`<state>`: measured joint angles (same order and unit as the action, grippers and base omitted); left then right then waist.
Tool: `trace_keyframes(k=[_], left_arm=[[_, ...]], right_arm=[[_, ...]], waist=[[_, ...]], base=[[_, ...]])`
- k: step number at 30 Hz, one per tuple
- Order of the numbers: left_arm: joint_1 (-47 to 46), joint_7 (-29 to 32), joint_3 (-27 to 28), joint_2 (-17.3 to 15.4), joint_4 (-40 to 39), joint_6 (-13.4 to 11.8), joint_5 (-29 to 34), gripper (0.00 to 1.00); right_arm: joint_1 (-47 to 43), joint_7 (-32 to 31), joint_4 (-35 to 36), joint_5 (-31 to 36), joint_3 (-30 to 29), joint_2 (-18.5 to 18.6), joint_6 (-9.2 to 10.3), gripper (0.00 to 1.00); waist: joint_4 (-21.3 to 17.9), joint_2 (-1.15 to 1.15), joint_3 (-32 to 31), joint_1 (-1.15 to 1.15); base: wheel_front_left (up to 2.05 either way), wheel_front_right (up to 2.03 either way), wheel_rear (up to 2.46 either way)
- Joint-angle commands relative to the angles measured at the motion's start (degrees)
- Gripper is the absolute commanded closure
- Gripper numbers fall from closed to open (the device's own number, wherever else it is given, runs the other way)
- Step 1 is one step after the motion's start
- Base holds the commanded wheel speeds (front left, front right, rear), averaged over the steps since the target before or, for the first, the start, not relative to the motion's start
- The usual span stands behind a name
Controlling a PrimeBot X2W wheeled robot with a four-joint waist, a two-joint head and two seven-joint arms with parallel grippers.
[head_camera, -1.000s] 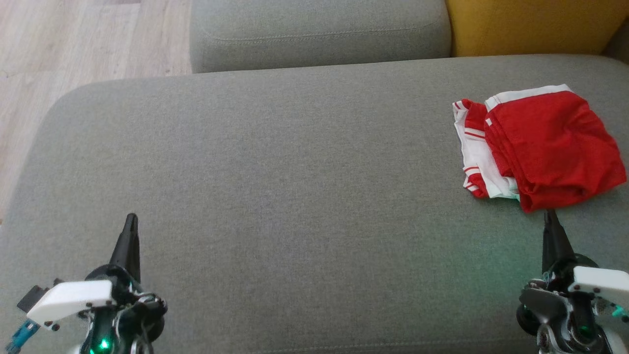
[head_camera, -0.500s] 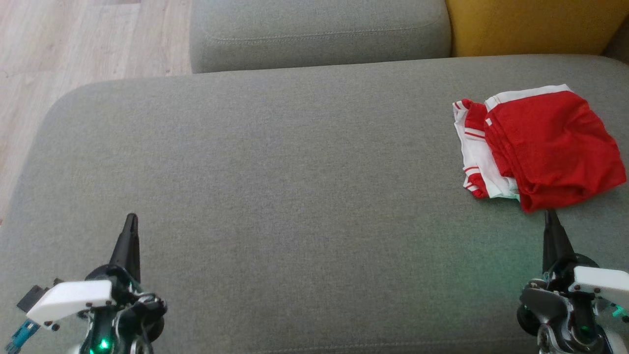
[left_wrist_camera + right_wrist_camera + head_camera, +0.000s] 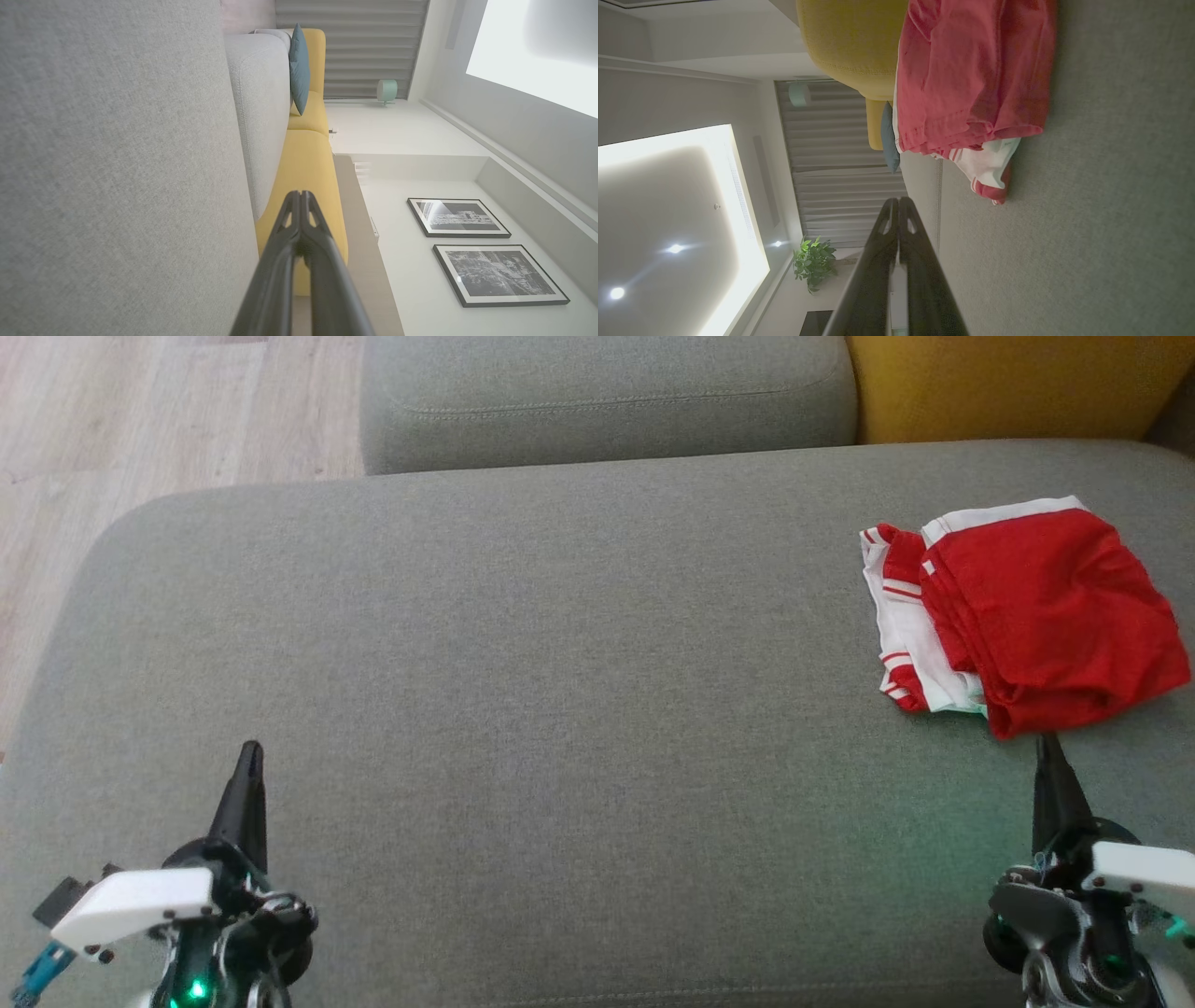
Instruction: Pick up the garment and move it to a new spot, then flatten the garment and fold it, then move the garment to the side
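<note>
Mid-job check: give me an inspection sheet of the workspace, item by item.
Surface: grey sofa seat, flat, with the garment lying on it.
Job's things: red and white garment, layered and rumpled, at the seat's right side.
Clutter: nothing seen.
Hands: left hand shut, empty, over the seat's left; right hand shut, empty, tip close to the garment's near edge, apart from it.
Cables: nothing seen.
Surroundings: grey back cushion, yellow cushion, wooden floor.

The left gripper (image 3: 249, 749) sits at 8 o'clock of the head view, its two dark fingers (image 3: 241, 803) pressed together and pointing toward 12. The right gripper (image 3: 1047, 742) sits at 4 o'clock, fingers likewise closed tip to tip, pointing toward 12, holding nothing.
</note>
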<state>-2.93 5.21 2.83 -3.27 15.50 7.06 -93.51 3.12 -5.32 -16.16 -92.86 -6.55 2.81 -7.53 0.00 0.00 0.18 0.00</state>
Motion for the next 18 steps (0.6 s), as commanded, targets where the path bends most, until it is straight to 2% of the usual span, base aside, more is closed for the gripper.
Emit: trace_keyframes(k=[1,18], left_arm=[[-3.1,0.2,2.4,-0.6,-1.5,0.4,0.2,1.0],[-3.2,0.4,2.6,-0.4,-1.5,0.4,0.5,1.0]], right_arm=[[3.0,-0.5,2.2,0.0,0.9,0.7,0.04,1.0],[3.0,-0.6,2.2,0.1,0.7,0.6,0.04,1.0]], waist=[[0.0,0.0,0.0,0.0],[0.0,0.0,0.0,0.0]], base=[[0.0,0.0,0.0],[0.0,0.0,0.0]])
